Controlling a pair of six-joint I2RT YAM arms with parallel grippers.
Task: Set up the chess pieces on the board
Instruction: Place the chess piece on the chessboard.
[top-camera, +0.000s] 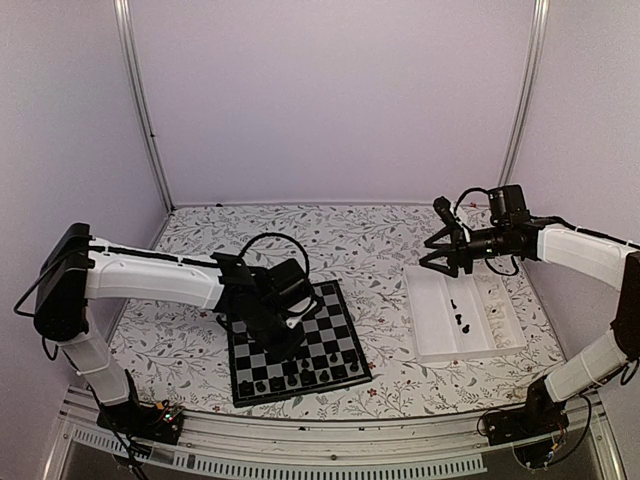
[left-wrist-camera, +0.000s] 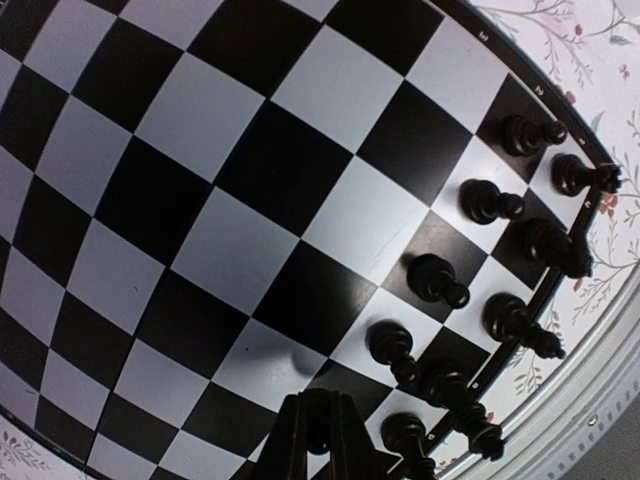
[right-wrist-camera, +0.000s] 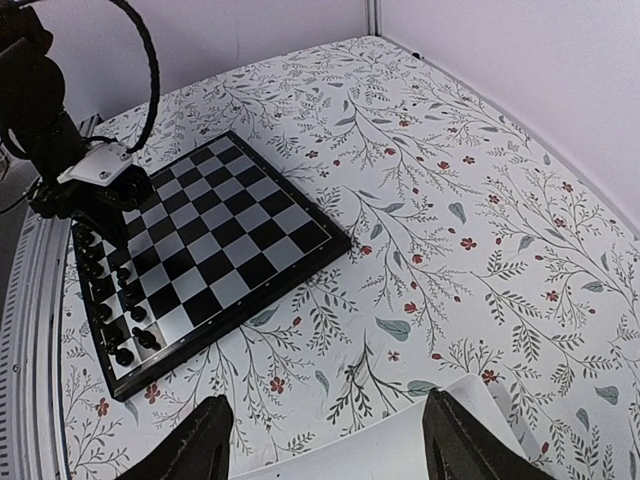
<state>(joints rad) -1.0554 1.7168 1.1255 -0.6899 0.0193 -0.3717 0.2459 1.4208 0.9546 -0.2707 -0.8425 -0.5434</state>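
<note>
Pieces (left-wrist-camera: 488, 200) stand in the two nearest rows of the board (top-camera: 335, 325), which lies on the tabletop (top-camera: 350, 240) left of centre. Judging by the gaps, those rows are not yet full. A few more black pieces lie in the white tray (top-camera: 432, 345) on the right, with some pale ones beside them. Whether these are upright is too small to tell.

The left jaws hang low over the near left part of the board, just beyond the filled rows. In the wrist view their tips are drawn together, and I cannot tell whether a piece is pinched between them. The right jaws are spread wide and grasp nothing. They hover above the far left corner of the tray, clear of the pieces in it.

Each piece is smaller than one square, so it is likely very light, rigid and smooth. It is narrow and tall for its base, and a nudge would probably topple it or send it skating. The best hold is from straight above, with the jaws straddling the upper body or neck and closing gently. On the board the neighbours stand close, so the jaws should open only a little when letting go and lift straight up.
</note>
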